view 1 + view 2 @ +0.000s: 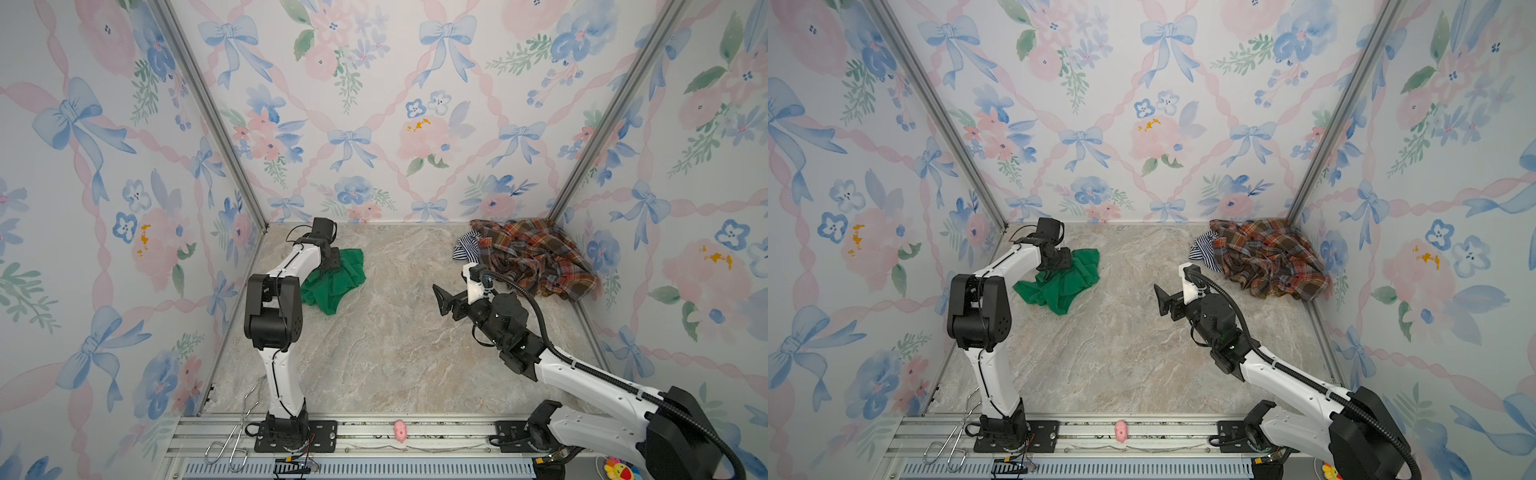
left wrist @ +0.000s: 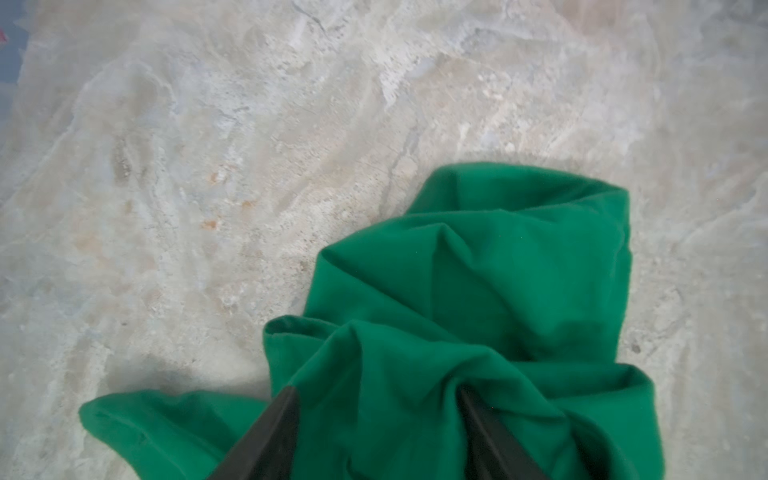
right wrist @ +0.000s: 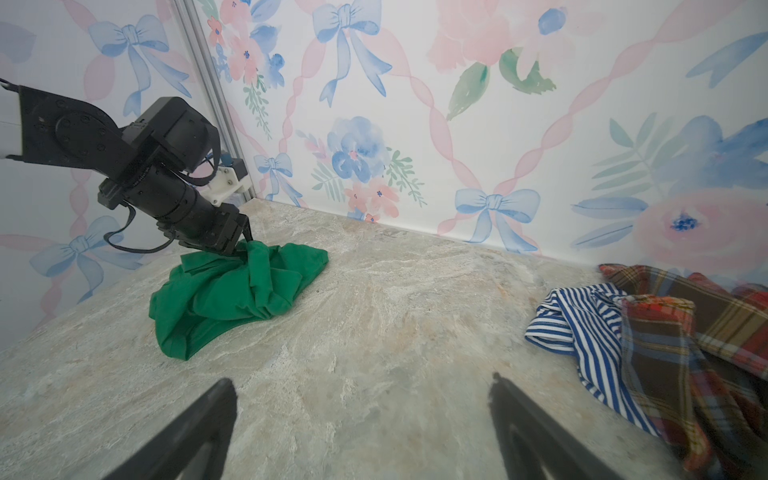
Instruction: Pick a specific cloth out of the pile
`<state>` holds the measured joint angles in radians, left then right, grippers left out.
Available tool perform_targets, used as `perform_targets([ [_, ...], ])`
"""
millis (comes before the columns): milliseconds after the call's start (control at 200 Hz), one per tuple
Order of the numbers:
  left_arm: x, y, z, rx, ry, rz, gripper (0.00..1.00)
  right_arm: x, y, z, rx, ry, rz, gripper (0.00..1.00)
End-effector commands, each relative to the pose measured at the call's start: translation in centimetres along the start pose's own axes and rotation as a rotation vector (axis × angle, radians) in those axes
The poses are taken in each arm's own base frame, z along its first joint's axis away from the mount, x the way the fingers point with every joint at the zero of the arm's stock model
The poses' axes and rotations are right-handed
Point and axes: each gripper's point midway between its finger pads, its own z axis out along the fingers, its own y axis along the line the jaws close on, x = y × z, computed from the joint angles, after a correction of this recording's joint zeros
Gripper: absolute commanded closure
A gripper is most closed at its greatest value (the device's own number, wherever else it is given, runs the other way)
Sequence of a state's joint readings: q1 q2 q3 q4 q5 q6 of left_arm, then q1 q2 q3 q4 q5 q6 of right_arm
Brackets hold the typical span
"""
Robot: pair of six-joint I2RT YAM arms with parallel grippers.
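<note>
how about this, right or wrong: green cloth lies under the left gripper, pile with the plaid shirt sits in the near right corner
Wrong corner: the green cloth lies under the left gripper; the pile with the plaid shirt sits in the far right corner, as both top views show.

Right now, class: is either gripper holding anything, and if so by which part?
Nothing looks held. The left gripper stands open astride a raised fold of the green cloth; the right gripper is open and empty.

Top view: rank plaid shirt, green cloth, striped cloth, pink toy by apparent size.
1. plaid shirt
2. green cloth, partly hidden by the left arm
3. striped cloth, only the part showing beside the shirt
4. pink toy, clearly smallest
</note>
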<state>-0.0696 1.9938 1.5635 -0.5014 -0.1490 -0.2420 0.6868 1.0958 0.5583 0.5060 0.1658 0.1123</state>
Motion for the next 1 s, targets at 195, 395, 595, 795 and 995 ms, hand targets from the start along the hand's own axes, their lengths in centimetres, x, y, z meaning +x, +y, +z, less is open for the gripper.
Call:
perform_targets([
  [195, 3.3, -4.6, -4.3, 0.119, 0.01, 0.182, 0.02, 0.4, -0.4, 0.4, 0.017, 0.021, 0.001, 0.03],
  [395, 5.3, -2.4, -1.2, -0.004, 0.08, 0.122, 0.02, 0.4, -0.4, 0.4, 0.02, 0.022, -0.001, 0.03],
  [595, 6.7, -2.3, 3.0, 0.025, 0.17, 0.096, 0.02, 0.5, -0.4, 0.5, 0.019, 0.023, -0.003, 0.03],
  [795, 9.9, -3.3, 6.1, 0.035, 0.266, 0.128, 0.02, 0.6, -0.5, 0.5, 0.021, 0.029, -0.006, 0.03],
  [995, 11.9, -3.3, 7.6, 0.08, 0.337, 0.099, 0.22, 0.5, -0.5, 0.5, 0.023, 0.026, -0.006, 0.03],
])
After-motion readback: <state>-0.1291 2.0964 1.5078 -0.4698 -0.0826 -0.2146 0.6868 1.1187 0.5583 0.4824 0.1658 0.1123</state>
